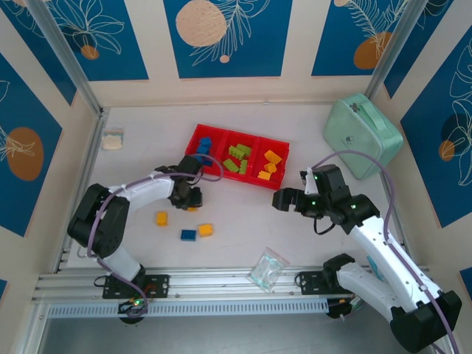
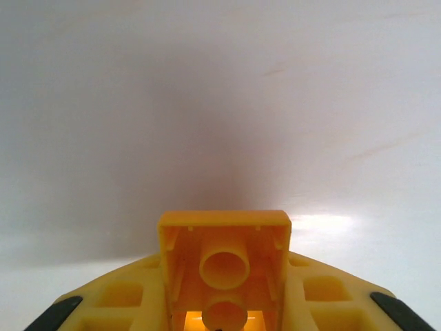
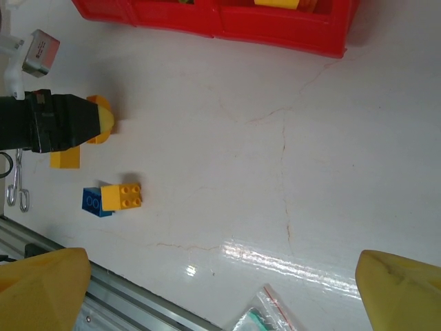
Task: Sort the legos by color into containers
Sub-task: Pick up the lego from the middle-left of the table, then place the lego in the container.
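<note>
The long red tray (image 1: 221,174) lies at mid-table with blue bricks (image 1: 204,145) in its left compartment, lime green bricks (image 1: 238,157) in the middle one and yellow bricks (image 1: 269,165) in the right one. Just in front of its left end, low over the table, my left gripper (image 1: 190,199) is shut on a yellow brick (image 2: 224,258), whose hollow underside faces the wrist camera. Loose on the table lie a yellow brick (image 1: 161,218), a blue brick (image 1: 189,234) and another yellow brick (image 1: 206,229) close beside the blue one. My right gripper (image 1: 284,199) stands open and holds nothing, right of the tray's front.
A mint-green zipped case (image 1: 361,136) sits at the back right. A clear plastic bag (image 1: 268,268) lies near the front rail (image 1: 221,284). A small white object (image 1: 112,140) rests at the far left. Bare table stretches between the two grippers.
</note>
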Controlling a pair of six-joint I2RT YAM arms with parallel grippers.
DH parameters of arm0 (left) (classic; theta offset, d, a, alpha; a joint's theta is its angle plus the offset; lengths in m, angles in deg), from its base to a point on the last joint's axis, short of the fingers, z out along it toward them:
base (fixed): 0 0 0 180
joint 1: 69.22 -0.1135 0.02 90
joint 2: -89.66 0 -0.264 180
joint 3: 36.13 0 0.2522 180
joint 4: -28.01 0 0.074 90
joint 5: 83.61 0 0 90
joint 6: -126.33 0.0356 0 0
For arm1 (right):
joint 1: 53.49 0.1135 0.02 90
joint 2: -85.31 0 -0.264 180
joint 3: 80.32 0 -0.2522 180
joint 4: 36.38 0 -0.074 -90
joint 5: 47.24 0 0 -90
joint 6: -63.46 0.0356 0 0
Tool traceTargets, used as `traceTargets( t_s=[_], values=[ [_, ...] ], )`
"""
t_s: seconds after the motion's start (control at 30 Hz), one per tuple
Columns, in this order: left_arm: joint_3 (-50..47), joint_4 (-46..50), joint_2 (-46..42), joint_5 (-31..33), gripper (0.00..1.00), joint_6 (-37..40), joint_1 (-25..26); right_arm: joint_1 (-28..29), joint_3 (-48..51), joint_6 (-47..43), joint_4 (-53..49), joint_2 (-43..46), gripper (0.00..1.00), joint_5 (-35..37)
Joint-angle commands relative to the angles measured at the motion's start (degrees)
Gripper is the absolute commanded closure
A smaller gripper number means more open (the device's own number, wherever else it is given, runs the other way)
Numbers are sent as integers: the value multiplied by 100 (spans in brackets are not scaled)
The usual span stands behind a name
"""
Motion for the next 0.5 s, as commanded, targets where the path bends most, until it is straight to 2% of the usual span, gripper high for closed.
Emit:
traceTargets(
  t_s=[0.0, 0.17, 0.33, 0.47],
  values=[
    [497, -254, 77, -381, 75, 193, 181, -43, -218, -117, -237, 155, 1, 89],
    [1304, -255, 341, -462, 76, 321, 338, -44, -318, -93, -413, 213, 1, 165],
    [2244, -549, 976, -1118, 75, 487, 452, -35, -682, -82, -895, 286, 1, 315],
    [3206, -555, 1668, -1363, 75, 614, 624, -31, -763, 23, -1108, 507, 1, 471]
  ],
)
